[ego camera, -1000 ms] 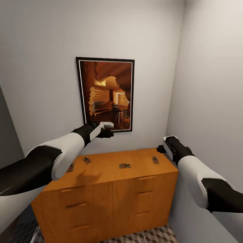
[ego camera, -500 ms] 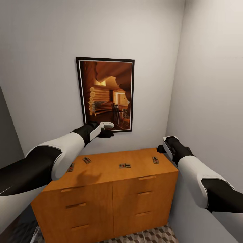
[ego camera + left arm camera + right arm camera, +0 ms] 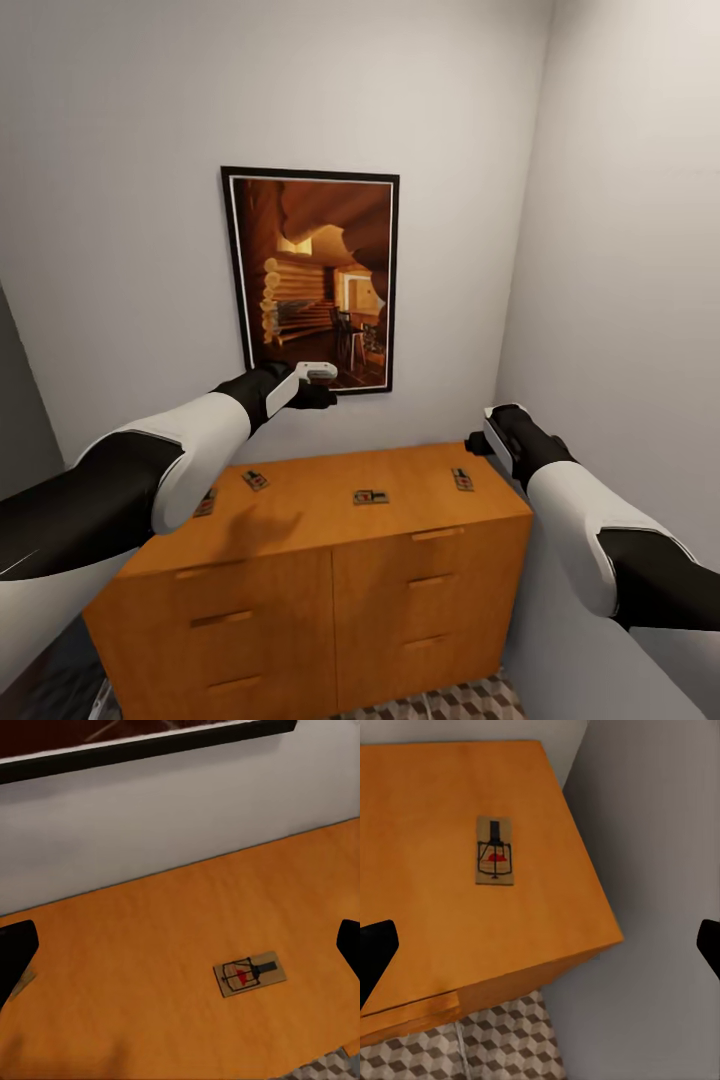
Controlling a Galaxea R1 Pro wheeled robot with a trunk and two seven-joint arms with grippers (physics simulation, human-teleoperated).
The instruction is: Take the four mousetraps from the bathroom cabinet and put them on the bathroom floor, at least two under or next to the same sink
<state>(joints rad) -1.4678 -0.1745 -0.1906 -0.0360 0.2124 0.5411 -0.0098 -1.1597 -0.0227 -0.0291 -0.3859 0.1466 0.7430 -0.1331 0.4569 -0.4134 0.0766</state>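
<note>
The orange-brown cabinet (image 3: 330,590) stands against the back wall with four mousetraps on its flat top. One mousetrap (image 3: 205,502) is partly hidden by my left arm. The others (image 3: 256,480) (image 3: 370,496) (image 3: 462,479) lie in a loose row. My left gripper (image 3: 322,380) hovers open high above the top. The left wrist view looks between its wide-apart fingers (image 3: 15,952) at one mousetrap (image 3: 249,974). My right gripper (image 3: 480,440) hangs open above the cabinet's right end, over the rightmost mousetrap (image 3: 495,850). A strip of cube-patterned bathroom floor (image 3: 495,1042) shows below the cabinet. The sink is out of view.
A framed picture (image 3: 315,275) of a log interior hangs on the back wall above the cabinet. A grey side wall (image 3: 630,250) runs close along the cabinet's right end, leaving only a narrow gap. Drawer fronts with slab pulls (image 3: 437,535) face me.
The whole view has shifted a little: the cabinet now sits lower and looks slightly larger, so the camera has moved. Both arms keep the same pose and the mousetraps lie as before.
</note>
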